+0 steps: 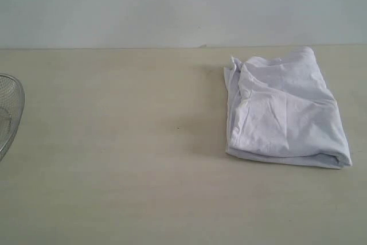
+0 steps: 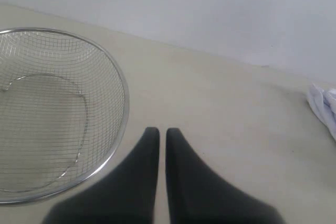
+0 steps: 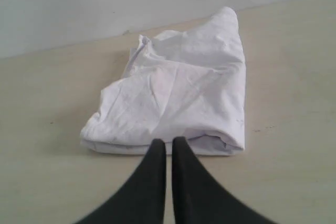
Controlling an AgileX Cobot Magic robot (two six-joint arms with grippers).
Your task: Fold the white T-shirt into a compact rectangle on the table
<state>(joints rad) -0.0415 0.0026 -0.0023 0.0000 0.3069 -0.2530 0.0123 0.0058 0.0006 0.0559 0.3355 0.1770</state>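
Looking at the exterior view, I see the white T-shirt (image 1: 284, 113) lying on the right half of the table (image 1: 114, 170), toward the far side, well apart from the wire-mesh basket (image 1: 12, 113) cut off by the left edge. The shirt is folded into a rough rectangle, a bit wider at the near end. Plain white cloth faces up and is creased all over. Its far-left corner is bunched and ragged, while the near edge is a thick rounded fold with layers stacked under it. It lies flat on the tabletop. A pale wall (image 1: 172, 4) runs behind the table's far edge.

Neither arm shows in the exterior view, so I go by the wrist cameras. The left gripper (image 2: 158, 135) has its dark jaws pressed together with only a thin slit between them, pinching nothing. It sits over bare table just beside the basket's rim, with a bit of the shirt far off to the right. The right gripper (image 3: 168, 145) is the same, jaws pressed together and gripping nothing. Its tips point at the middle of the shirt's near fold. They do not touch the cloth.
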